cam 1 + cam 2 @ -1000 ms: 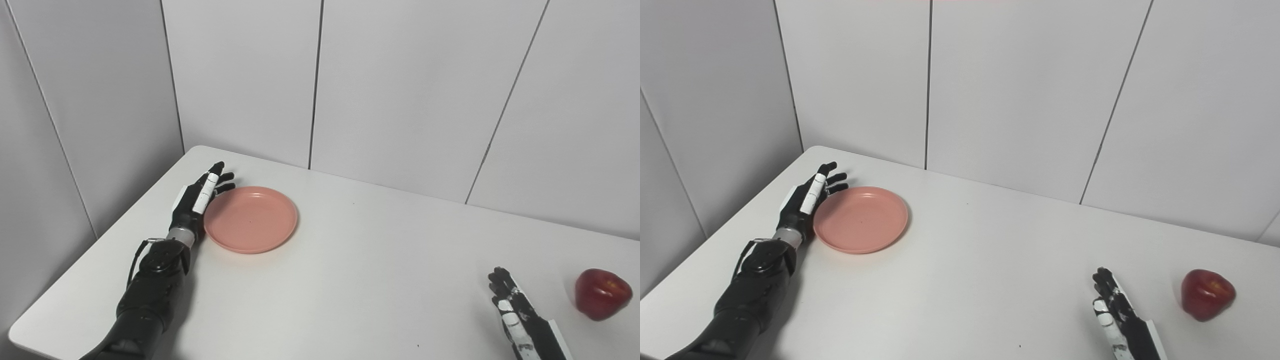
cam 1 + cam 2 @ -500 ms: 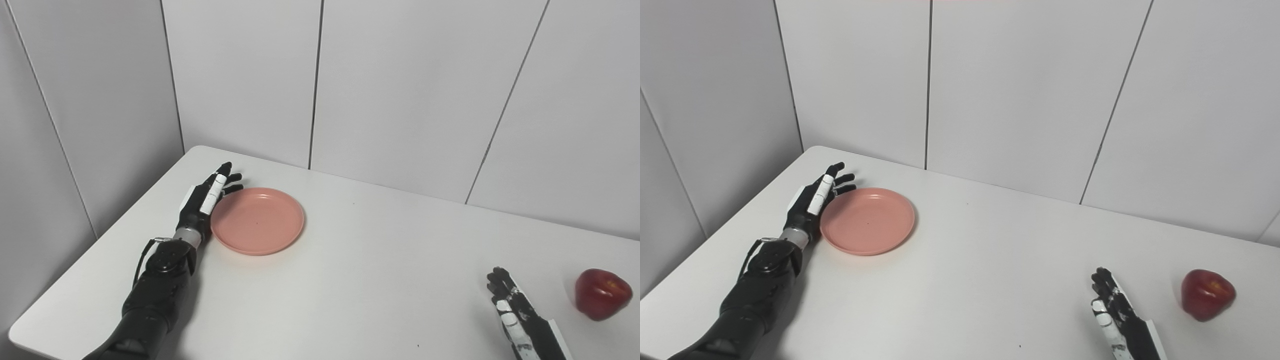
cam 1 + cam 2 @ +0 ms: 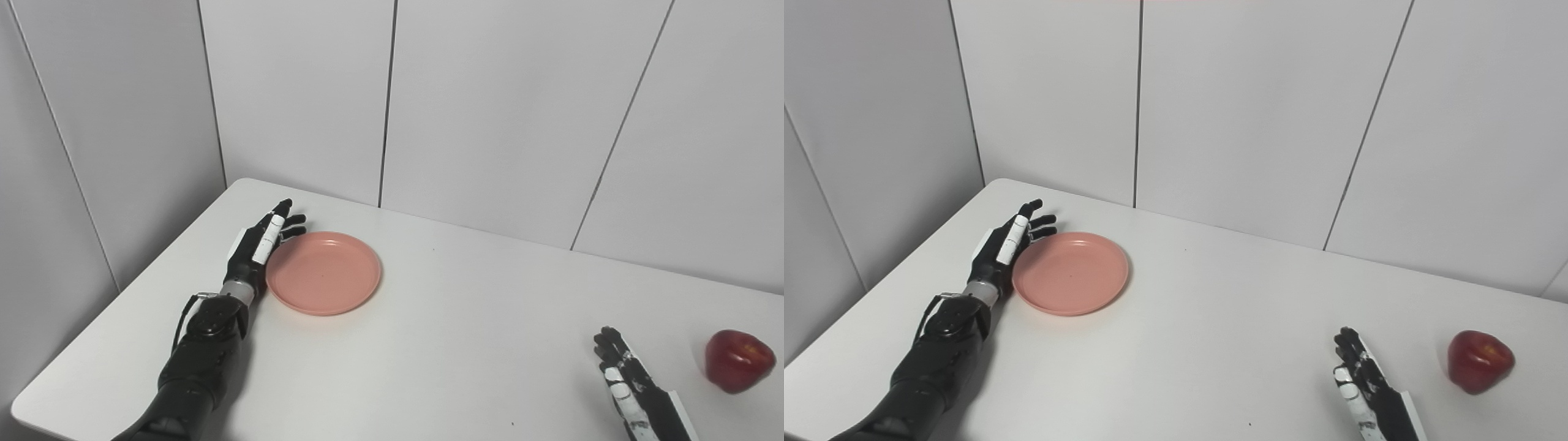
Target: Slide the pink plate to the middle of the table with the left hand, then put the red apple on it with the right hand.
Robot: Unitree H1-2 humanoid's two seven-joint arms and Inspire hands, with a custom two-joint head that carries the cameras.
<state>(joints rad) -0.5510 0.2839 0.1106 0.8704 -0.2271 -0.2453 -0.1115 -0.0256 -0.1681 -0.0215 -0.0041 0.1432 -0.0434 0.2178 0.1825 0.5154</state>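
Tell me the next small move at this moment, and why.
Probably go on pushing the pink plate rightward with the left hand. The open hand lies flat against the plate's left rim, and the plate sits well left of the table middle. The red apple lies untouched at the right, beside the open right hand, so its turn comes later.

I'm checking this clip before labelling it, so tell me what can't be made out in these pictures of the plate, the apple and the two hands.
- Right hand: palm side and wrist cut off by the bottom edge in both eye views.
- Left hand: whether it truly touches the pink plate cannot be told; the hand covers the rim there.
- Red apple: its far side and underside are hidden by its own body.
- Table: near edge and right end fall outside both views.
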